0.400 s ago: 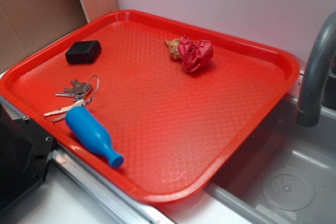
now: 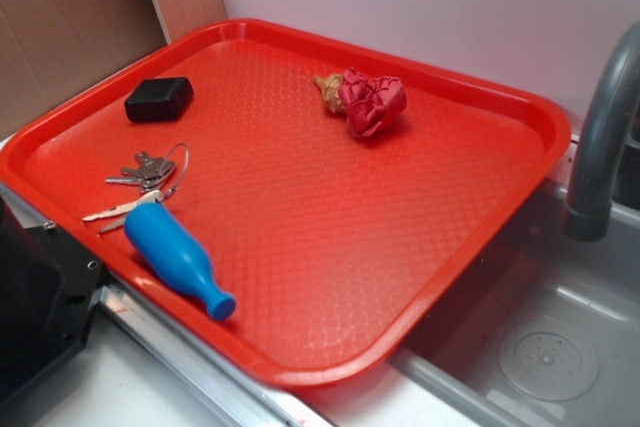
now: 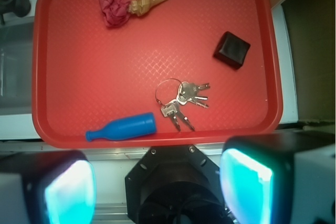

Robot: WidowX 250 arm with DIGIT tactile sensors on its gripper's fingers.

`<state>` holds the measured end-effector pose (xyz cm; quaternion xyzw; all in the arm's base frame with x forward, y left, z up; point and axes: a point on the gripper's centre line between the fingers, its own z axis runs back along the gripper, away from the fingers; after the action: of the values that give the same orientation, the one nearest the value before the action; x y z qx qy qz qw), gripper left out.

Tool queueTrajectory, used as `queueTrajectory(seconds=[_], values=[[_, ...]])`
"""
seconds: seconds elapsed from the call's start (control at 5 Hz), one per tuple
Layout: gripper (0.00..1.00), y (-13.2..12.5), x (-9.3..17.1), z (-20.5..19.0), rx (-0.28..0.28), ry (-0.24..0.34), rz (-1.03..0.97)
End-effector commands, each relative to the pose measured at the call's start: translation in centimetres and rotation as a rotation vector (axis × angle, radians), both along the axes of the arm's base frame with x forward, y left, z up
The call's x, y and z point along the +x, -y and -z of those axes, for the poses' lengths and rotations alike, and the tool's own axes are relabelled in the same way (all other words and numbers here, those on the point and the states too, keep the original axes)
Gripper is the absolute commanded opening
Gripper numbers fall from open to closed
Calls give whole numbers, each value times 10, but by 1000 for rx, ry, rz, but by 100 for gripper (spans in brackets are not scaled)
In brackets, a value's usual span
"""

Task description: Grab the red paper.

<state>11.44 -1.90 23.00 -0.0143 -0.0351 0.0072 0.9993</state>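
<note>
Red paper (image 2: 372,102), a crumpled crimson ball, sits in the upper middle of the exterior view, on the far part of an orange-red tray (image 2: 300,247) that fills most of the frame. A pale wall runs behind the tray, with brown cardboard (image 2: 60,27) at the upper left, and a grey sink basin (image 2: 540,347) with a curved grey faucet (image 2: 605,137) lies at the right. A tan ridged lump (image 2: 329,91) touches the paper on its left. Also on the tray are a black box (image 2: 159,99) at the upper left, a bunch of keys (image 2: 145,182) on a ring below it, and a blue bottle-shaped toy (image 2: 178,259) lying on its side near the tray's near rim; no gripper shows in this view. From the wrist view, looking straight down, the tray (image 3: 73,77) fills the upper frame, with the red paper (image 3: 115,9) at the upper left, touching the tan lump (image 3: 147,3) to its right. The black box (image 3: 231,50) lies at the right, the keys (image 3: 181,103) near the centre, and the blue toy (image 3: 123,128) along the lower rim. The gripper (image 3: 157,187) hangs at the bottom edge, its two fingers (image 3: 247,182) spread wide at either corner, holding nothing, well apart from the paper.
</note>
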Motion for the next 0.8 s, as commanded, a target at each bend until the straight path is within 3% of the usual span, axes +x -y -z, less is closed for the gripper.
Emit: queueTrajectory(seconds=[0.0, 0.2, 0.6], values=[[100, 35, 79, 55, -38, 60, 265], [100, 52, 123, 81, -45, 86, 365], [100, 53, 187, 129, 52, 103, 441]])
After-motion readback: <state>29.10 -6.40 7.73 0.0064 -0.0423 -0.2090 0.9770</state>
